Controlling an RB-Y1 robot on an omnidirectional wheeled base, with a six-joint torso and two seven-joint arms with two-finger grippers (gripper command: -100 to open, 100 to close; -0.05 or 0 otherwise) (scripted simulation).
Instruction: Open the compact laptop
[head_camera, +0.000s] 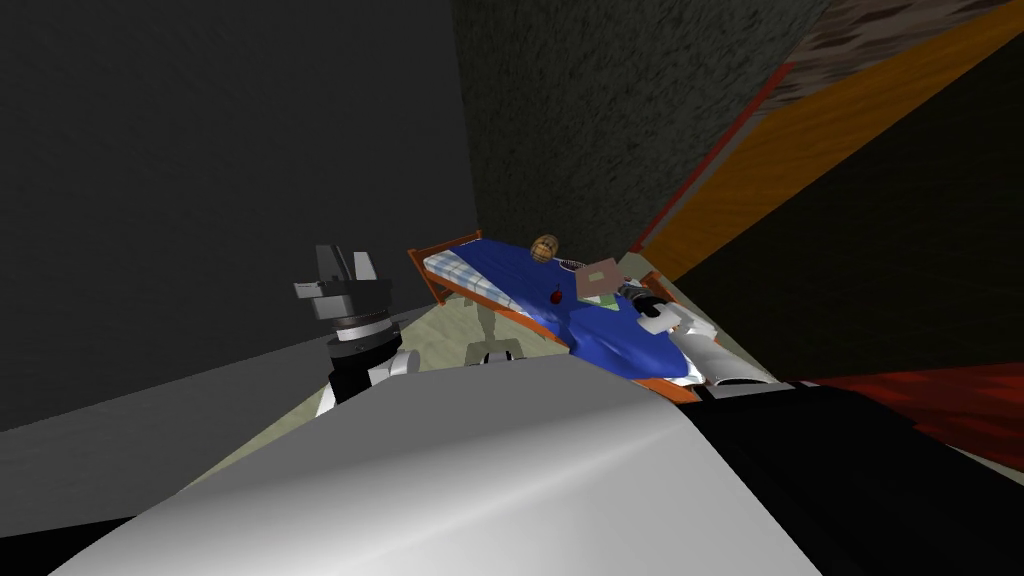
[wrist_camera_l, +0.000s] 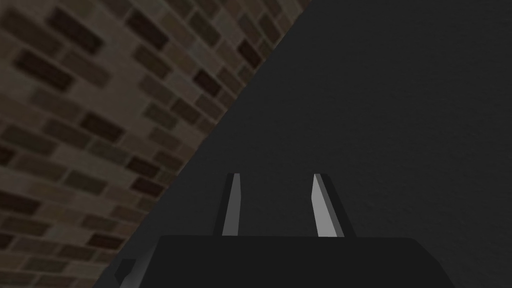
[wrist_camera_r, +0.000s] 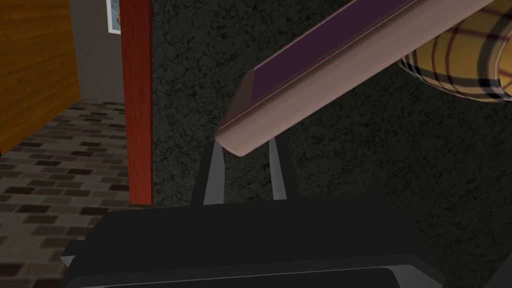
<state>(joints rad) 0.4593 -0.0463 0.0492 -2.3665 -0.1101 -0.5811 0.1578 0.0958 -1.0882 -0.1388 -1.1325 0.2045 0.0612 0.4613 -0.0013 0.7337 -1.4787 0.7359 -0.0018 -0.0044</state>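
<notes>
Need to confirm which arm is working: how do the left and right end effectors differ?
The left end effector holds nothing; the right end effector is open at a corner of the laptop, its lid raised. The left's fingers stand wider apart than the right's. The left points up beside a dark wall; the right reaches over the bed. Both have thin light grey fingers on a dark box.

On the bed (head_camera: 600, 345) the laptop (head_camera: 598, 280) sits with its lid raised. A round cushion (head_camera: 543, 248) lies behind it, and a small item (head_camera: 556, 297), too small to name, lies on the bed to its left. The right gripper (wrist_camera_r: 245, 146) is over the bed at the lid's corner, which seems to sit between its fingers (wrist_camera_r: 214, 170). The left gripper (head_camera: 345, 268) stands raised left of the bed, well apart from it.
</notes>
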